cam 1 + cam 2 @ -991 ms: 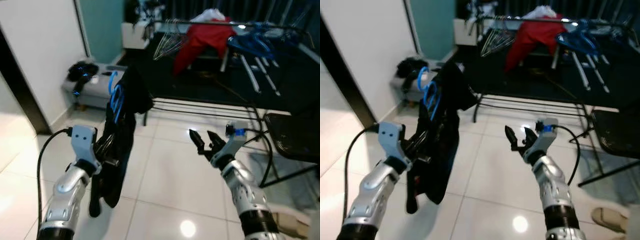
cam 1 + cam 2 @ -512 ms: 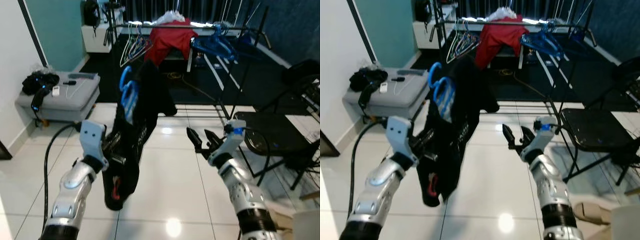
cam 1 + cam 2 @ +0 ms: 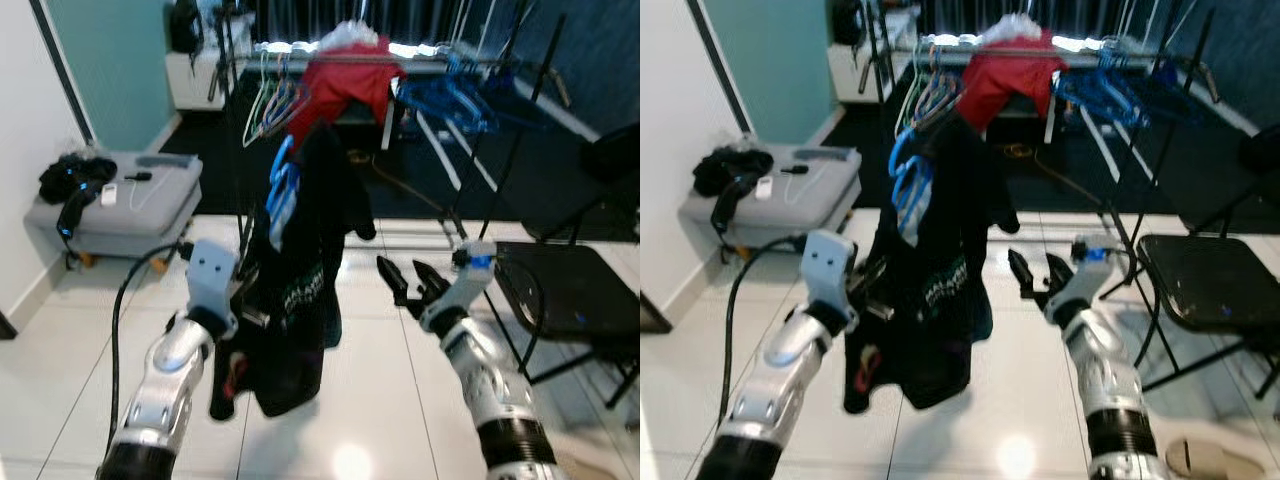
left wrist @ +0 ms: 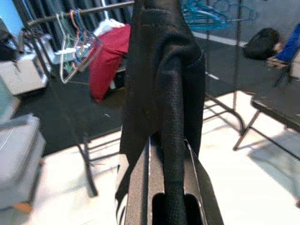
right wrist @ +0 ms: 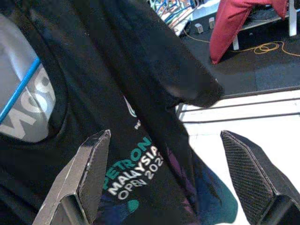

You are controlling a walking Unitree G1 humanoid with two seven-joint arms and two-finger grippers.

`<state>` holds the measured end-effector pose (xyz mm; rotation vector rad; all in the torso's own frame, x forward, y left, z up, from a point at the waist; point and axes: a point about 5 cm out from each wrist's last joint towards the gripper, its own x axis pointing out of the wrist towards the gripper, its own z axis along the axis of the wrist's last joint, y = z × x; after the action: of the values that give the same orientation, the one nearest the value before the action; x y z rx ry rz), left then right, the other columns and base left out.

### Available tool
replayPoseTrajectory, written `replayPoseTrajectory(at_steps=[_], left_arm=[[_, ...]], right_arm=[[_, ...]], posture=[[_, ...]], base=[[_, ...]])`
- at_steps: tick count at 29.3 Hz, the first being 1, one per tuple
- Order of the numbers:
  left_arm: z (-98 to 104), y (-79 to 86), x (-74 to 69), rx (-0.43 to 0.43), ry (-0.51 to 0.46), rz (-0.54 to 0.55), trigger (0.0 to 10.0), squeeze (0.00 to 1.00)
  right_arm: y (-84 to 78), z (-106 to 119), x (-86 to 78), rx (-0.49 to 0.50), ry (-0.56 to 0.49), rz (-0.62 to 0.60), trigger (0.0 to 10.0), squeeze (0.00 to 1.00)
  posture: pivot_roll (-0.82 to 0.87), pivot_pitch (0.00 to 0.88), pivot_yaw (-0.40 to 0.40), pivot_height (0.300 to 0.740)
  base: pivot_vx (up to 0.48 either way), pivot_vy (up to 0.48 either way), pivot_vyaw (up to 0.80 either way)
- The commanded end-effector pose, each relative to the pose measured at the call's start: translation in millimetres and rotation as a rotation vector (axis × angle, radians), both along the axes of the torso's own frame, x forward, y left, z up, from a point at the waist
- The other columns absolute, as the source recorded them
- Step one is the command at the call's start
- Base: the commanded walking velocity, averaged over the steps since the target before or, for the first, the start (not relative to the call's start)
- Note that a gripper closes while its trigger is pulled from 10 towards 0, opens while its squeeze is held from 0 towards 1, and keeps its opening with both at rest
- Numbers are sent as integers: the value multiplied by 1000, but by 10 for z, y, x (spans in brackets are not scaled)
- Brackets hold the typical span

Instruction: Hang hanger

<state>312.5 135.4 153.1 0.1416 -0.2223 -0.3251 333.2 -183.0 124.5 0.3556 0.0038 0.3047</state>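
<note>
Left claw [image 4: 168, 197] grips 1 black shirt [image 3: 305, 290] — right claw [image 3: 410, 285] spread, empty.

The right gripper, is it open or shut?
Open. The right gripper has its two black fingers spread wide, empty, facing the black shirt.

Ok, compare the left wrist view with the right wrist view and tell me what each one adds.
Left wrist view: the left gripper shut on a bunched fold of the black printed T-shirt, with the metal clothes rail and its empty wire hangers behind.

Right wrist view: the right gripper open, the shirt's white and teal lettering, a yellow cable on the dark floor.

Both: the black shirt and the red garment.
</note>
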Motion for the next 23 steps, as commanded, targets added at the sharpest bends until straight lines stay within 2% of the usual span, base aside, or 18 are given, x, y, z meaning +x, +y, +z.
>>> replayPoseTrajectory(at_steps=[1, 3, 16, 21, 23], left_arm=[[83, -142, 22, 6, -29, -21, 10000, 0], [89, -232, 4, -2, -26, -56, 10000, 0], [30, -314, -35, 11, -2, -82, 10000, 0], [4, -343, -45, 27, 12, -106, 10000, 0], [-10, -370, -51, 40, 18, -117, 10000, 0]], right_arm=[[-44, -24, -9, 1, 13, -10, 10000, 0], [-51, -24, -13, 3, 13, -11, 10000, 0], [-57, -18, -15, -3, 16, -8, 10000, 0], [-66, -29, -20, -2, 18, -9, 10000, 0], [-71, -32, -21, 5, 18, -10, 10000, 0]], posture=[[-34, 11, -14, 740], [-37, 12, -13, 740], [-40, 25, -15, 740], [-39, 15, -15, 740], [-39, 14, -15, 740]], base=[[480, 0, 0], [480, 0, 0], [480, 0, 0], [480, 0, -800], [480, 0, 0]])
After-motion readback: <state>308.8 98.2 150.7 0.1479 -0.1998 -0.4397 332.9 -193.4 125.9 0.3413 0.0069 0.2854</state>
